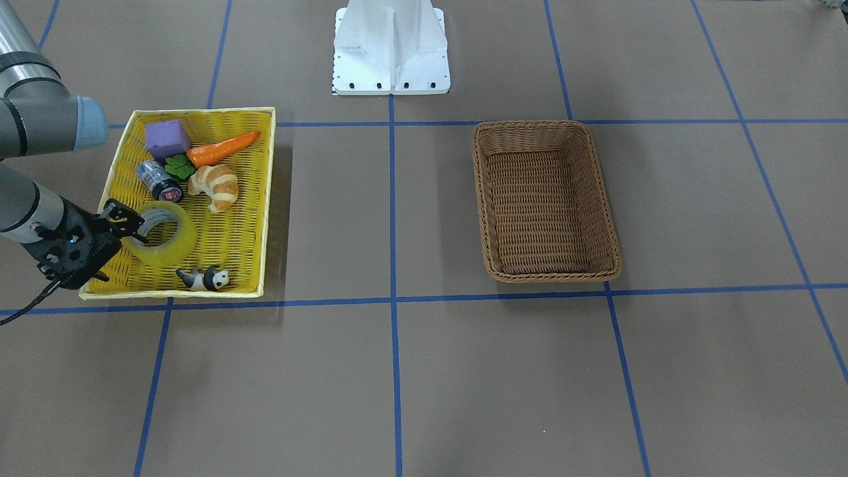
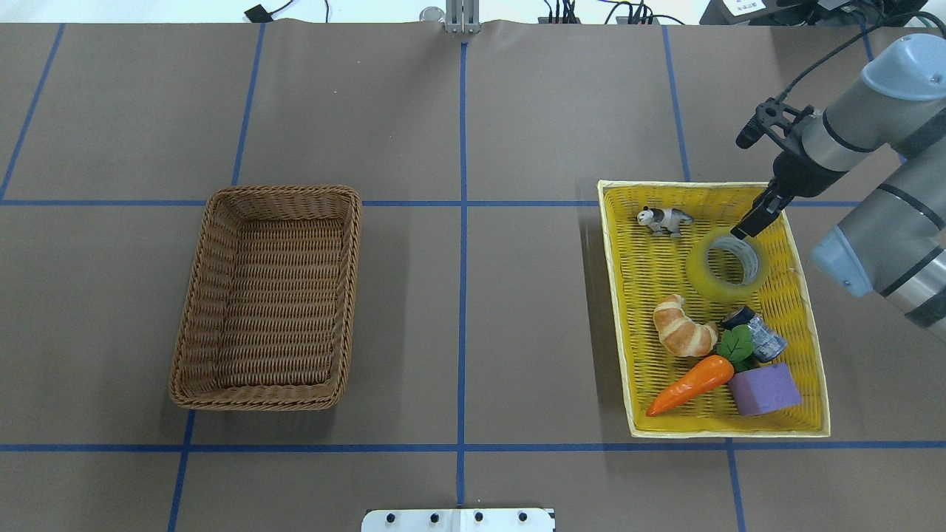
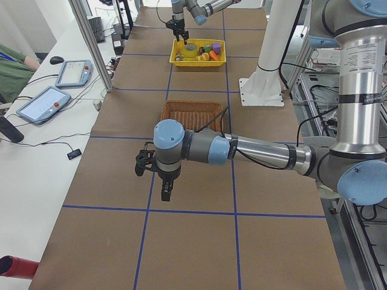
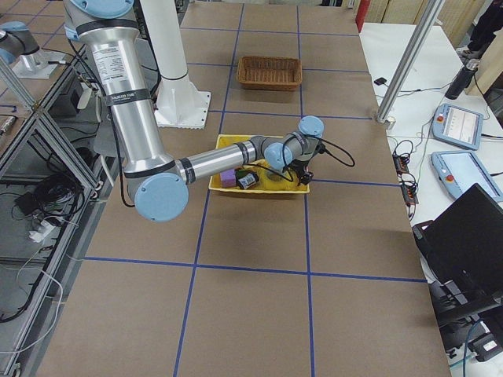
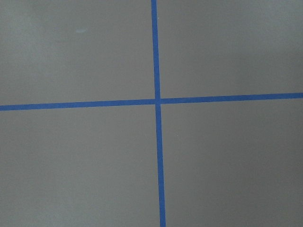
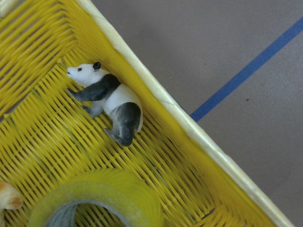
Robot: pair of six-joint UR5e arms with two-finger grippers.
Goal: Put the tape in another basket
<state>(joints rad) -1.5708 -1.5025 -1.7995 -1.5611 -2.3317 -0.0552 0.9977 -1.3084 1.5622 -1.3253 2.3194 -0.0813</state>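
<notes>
The tape [image 1: 162,235], a wide yellow translucent roll, lies flat in a shallow yellow tray [image 1: 268,199]. It also shows in the overhead view [image 2: 726,264] and at the bottom of the right wrist view [image 6: 94,198]. My right gripper [image 1: 129,222] is down at the tape's outer rim [image 2: 743,229], with its fingers seemingly astride the roll's wall. The tape has not risen. The brown wicker basket [image 2: 284,191] stands empty on the other half of the table [image 1: 530,124]. My left gripper [image 3: 165,194] hangs over bare table far from both. I cannot tell whether it is open or shut.
The tray also holds a panda figure [image 1: 205,278], a croissant [image 1: 215,185], a carrot [image 1: 222,149], a purple cube [image 1: 167,138] and a small dark cylinder [image 1: 159,181]. The white robot base [image 1: 391,46] stands between tray and basket at the robot's edge.
</notes>
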